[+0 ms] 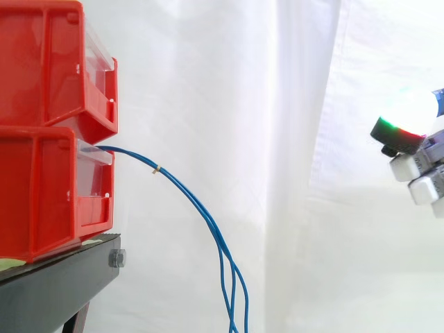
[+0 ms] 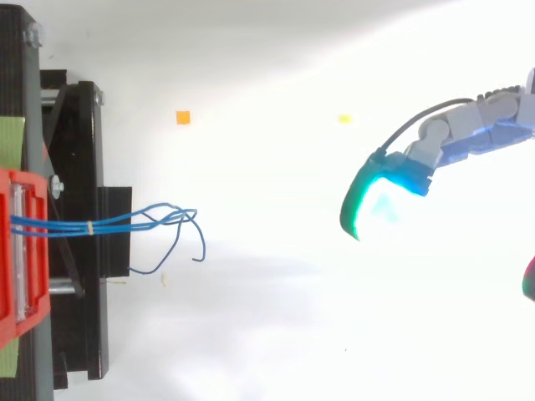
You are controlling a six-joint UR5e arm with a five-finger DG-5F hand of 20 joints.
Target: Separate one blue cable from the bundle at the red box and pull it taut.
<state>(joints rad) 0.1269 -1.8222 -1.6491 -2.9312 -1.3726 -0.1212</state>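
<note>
Hand (image 2: 456, 129), fingers spread and empty, hangs well right of the tied blue cable bundle (image 2: 117, 222); a grab there may catch several strands

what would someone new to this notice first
The two stacked red bins at the side view's left edge, vivid against the white curtain. Next, the blue cables arching out of the lower bin and drooping down. Last, the hand at the right, well apart from the cables, its fingertip pad glowing cyan and green.
</note>
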